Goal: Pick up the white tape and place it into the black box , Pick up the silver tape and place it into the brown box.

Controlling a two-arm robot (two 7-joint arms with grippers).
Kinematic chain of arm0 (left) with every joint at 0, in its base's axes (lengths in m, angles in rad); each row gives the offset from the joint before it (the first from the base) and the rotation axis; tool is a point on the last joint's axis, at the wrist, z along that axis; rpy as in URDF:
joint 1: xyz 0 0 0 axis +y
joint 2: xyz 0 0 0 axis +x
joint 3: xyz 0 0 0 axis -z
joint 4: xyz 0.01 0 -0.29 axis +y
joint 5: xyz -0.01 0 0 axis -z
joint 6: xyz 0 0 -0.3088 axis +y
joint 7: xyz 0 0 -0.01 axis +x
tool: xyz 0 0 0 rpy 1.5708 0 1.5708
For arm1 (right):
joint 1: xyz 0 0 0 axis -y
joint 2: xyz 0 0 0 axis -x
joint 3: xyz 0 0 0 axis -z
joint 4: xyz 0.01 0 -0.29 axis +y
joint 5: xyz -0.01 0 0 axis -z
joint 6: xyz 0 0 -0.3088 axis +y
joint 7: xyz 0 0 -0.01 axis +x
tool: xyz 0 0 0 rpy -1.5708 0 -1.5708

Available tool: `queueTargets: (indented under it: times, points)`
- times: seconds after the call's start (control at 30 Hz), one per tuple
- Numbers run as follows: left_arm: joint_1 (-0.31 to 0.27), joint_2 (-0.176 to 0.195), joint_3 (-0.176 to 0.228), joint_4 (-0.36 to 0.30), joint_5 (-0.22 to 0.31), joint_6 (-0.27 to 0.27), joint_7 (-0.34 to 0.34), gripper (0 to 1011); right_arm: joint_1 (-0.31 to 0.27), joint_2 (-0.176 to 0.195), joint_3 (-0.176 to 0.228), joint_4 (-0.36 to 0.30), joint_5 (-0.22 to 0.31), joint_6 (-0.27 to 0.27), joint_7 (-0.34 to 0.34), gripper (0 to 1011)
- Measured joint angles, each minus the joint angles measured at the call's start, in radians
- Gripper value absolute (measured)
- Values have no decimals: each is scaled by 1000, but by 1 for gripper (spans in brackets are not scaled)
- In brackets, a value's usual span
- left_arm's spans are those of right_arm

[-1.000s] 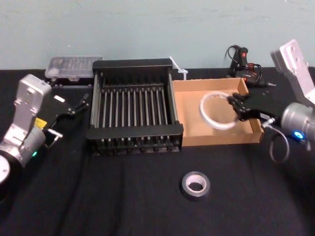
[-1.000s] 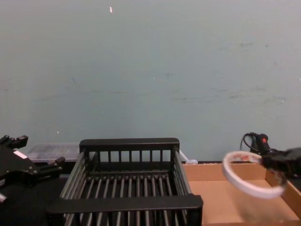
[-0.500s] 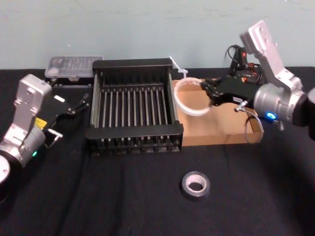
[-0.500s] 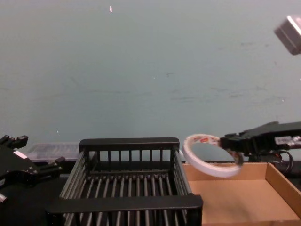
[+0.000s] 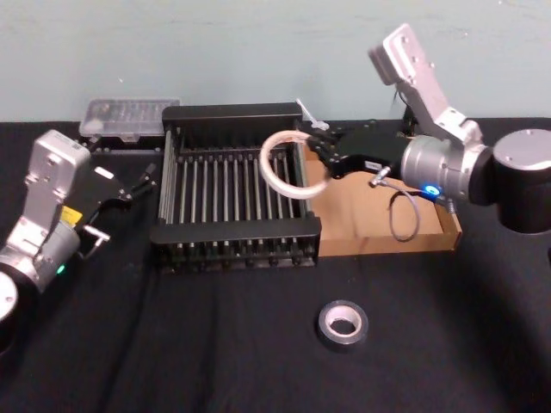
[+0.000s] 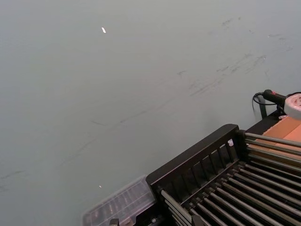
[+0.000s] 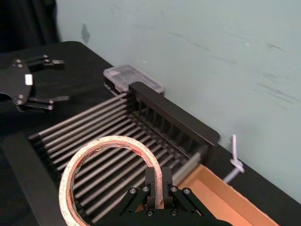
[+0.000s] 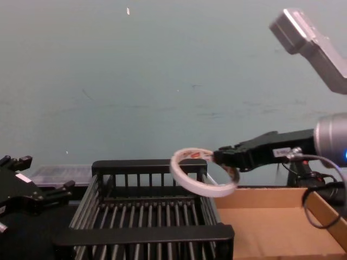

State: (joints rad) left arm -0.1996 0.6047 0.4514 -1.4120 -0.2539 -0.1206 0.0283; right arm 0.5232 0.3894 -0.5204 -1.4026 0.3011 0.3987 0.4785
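My right gripper is shut on the rim of the white tape, a thin ring with red print held tilted in the air. The ring hangs over the right side of the black box, above its bars and right rim. In the right wrist view the fingers pinch the ring above the slatted crate. The brown box lies right of the crate, under my right arm. The silver tape lies flat on the black cloth in front. My left gripper rests open, left of the crate.
A clear plastic case sits behind the crate's back left corner. A black tool with cables lies at the back right, near a small white part. A pale wall closes the back of the table.
My right gripper has carried the white tape leftward and upward, from over the brown box to over the black box's right side. The left arm and silver tape have not moved.
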Motion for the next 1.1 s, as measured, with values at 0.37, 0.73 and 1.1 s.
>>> queueTargets:
  times: [0.37, 0.73, 1.1]
  points:
    - [0, 0, 0, 0, 0, 0, 0, 1001, 21, -32, -29, 12, -1, -25, 10, 92]
    - [0, 0, 0, 0, 0, 0, 0, 1001, 20, -29, -27, 11, -1, -21, 10, 92]
    - [0, 0, 0, 0, 0, 0, 0, 1001, 20, -28, -26, 10, -1, -18, 9, 301]
